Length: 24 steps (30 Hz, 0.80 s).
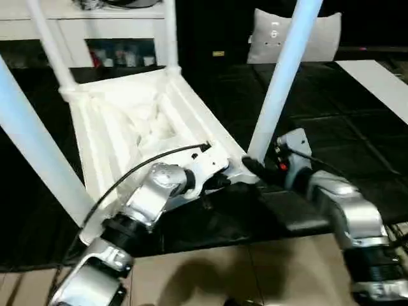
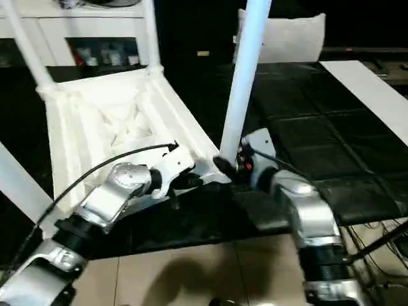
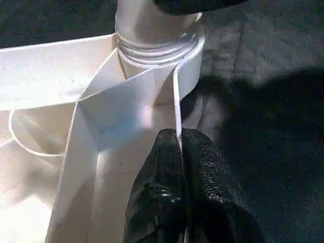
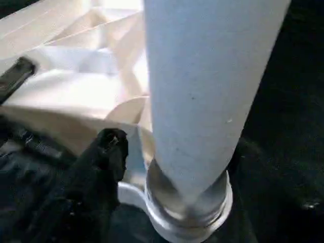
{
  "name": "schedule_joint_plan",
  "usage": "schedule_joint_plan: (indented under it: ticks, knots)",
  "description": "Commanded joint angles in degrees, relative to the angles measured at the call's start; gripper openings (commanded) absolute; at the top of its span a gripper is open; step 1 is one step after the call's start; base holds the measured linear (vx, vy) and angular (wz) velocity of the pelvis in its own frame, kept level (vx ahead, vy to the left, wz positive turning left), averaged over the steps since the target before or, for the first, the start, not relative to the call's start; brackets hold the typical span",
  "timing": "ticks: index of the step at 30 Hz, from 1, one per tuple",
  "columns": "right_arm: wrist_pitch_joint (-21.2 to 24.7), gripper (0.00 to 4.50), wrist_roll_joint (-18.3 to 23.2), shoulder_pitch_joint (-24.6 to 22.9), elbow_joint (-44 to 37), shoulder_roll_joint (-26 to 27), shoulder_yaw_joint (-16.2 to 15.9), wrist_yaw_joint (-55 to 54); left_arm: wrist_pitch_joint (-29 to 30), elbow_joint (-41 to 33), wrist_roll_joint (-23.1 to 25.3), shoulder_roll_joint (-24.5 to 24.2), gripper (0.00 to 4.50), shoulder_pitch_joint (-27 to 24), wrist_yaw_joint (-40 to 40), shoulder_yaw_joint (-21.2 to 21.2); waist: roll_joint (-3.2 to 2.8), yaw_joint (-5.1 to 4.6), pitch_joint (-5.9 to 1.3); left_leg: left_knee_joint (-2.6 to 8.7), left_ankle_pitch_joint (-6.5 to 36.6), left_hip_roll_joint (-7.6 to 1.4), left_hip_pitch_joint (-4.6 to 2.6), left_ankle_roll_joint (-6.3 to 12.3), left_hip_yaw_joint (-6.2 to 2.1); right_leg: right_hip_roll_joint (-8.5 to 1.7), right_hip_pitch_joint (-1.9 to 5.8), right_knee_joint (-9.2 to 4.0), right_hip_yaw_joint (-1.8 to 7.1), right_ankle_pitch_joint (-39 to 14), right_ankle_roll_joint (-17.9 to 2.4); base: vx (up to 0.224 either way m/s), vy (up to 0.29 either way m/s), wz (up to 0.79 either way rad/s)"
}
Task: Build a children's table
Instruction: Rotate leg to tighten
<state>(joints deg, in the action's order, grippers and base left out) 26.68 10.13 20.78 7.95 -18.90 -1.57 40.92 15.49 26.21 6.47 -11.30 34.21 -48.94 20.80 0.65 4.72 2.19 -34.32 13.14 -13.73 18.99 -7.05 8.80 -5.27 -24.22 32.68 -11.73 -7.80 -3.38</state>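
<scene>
The left claw is pinched shut on the thin side wall of the upturned white tabletop, just beside its near corner socket. The right claw sits at the base of the leg standing in that socket; it is not gripping the leg. Other tapered white legs rise from the far and left corners. The ribbed underside faces up on the black-covered worktop, with a white cabinet behind.
</scene>
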Motion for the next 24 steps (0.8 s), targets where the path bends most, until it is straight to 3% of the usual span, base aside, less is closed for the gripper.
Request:
schedule_joint_plan:
  ticks: [1, 3, 5, 7, 8, 10, 11, 17, 21, 22, 24]
  knots:
    - [-1.2, 3.87, 2.3, -0.1, -2.5, -2.4, -2.1, 7.2, -6.3, -1.3, -0.3, -1.5, 0.00, 0.1, -5.0, 1.4, 0.13, 0.51, -4.07, 3.21, 3.0, 0.51, 0.77, 5.75, 0.96, -3.40, 5.07, -4.05, 4.05, -18.6, -1.2, 0.000, 0.000, 0.00]
    - [-0.9, 4.03, 3.0, -0.4, -3.0, -5.5, -2.8, 12.2, -9.4, -1.9, -1.3, -3.5, 0.00, -0.6, -9.5, 2.3, 0.09, 0.78, -3.85, 3.28, 5.3, 0.48, 0.59, 5.02, 0.99, -3.28, 4.86, -4.55, 3.89, -21.3, 0.3, 0.000, 0.000, 0.00]
    - [-1.1, 4.11, 3.4, -0.5, -2.9, -7.2, -3.4, 14.9, -10.1, -2.0, -2.0, -4.5, 0.00, -0.7, -11.7, 2.7, 0.16, 1.12, -3.82, 3.32, 6.0, 0.38, 0.24, 4.69, 1.05, -3.27, 4.64, -4.69, 3.92, -22.1, 0.6, 0.000, 0.000, 0.00]
    - [-1.5, 4.11, 3.9, -0.4, -2.5, -10.5, -5.1, 20.4, -11.3, -2.0, -3.2, -6.3, 0.00, -0.5, -16.1, 3.5, 0.13, 1.55, -3.87, 3.34, 6.1, 0.29, 0.31, 4.56, 0.98, -3.34, 4.78, -4.59, 3.91, -22.3, 0.5, 0.000, 0.000, 0.00]
    - [-1.7, 4.11, 4.3, -0.4, -2.4, -11.2, -5.5, 22.3, -11.9, -2.1, -3.6, -7.0, 0.00, -0.4, -17.9, 3.9, 0.58, 1.67, -3.94, 3.31, 6.0, 0.30, 0.28, 4.67, 1.02, -3.27, 4.77, -4.56, 3.88, -22.2, 0.5, 0.000, 0.000, 0.00]
    - [-1.9, 4.11, 5.0, -0.1, -2.0, -12.2, -5.9, 25.2, -13.3, -2.0, -3.9, -8.0, 0.00, -0.1, -20.7, 4.5, 0.34, 2.12, -4.07, 3.35, 4.8, 0.03, 0.42, 4.63, 0.88, -3.43, 4.80, -4.01, 4.07, -20.2, -0.3, 0.000, 0.000, 0.00]
    - [-2.0, 4.11, 5.2, 0.0, -1.8, -12.4, -6.1, 26.0, -13.8, -1.9, -3.9, -8.3, 0.00, -0.1, -21.5, 4.7, 0.58, 2.29, -4.14, 3.33, 4.1, 0.05, 0.58, 4.62, 0.87, -3.45, 4.93, -3.72, 4.13, -19.3, -0.6, 0.000, 0.000, 0.00]
    - [-1.3, 3.40, 7.9, 0.7, -1.1, -14.4, -8.2, 34.0, -18.2, -2.0, -3.9, -11.3, 0.00, 0.0, -29.0, 6.9, 0.61, 3.31, -4.13, 3.30, 3.2, -0.09, 0.62, 4.56, 0.99, -3.51, 4.85, -3.43, 4.31, -18.6, -1.3, 0.000, 0.000, 0.00]
    - [-0.8, 3.21, 8.8, 0.7, -1.0, -14.7, -8.8, 36.0, -19.1, -1.8, -3.9, -11.8, 0.00, 0.2, -30.0, 7.3, 0.60, 3.45, -4.05, 3.34, 4.1, -0.02, 0.57, 3.84, 1.01, -3.47, 4.83, -3.73, 4.17, -20.4, -0.5, 0.000, 0.000, 0.00]
    - [-0.7, 2.96, 8.8, 0.6, -1.0, -14.7, -8.8, 36.1, -19.1, -1.8, -3.9, -11.9, 0.00, 0.2, -30.0, 7.3, 0.86, 3.41, -4.07, 3.31, 4.0, 0.04, 0.64, 3.79, 1.03, -3.46, 4.90, -3.77, 4.16, -20.6, -0.2, 0.000, 0.000, 0.00]
    - [0.3, 2.89, 9.5, 0.4, -1.2, -14.7, -9.3, 37.5, -19.6, -1.5, -4.0, -12.0, 0.00, 0.4, -30.6, 7.1, 0.94, 3.38, -4.11, 3.27, 3.9, 0.15, 0.75, 3.50, 1.02, -3.40, 4.92, -3.79, 4.07, -21.0, 0.5, 0.000, 0.000, 0.00]
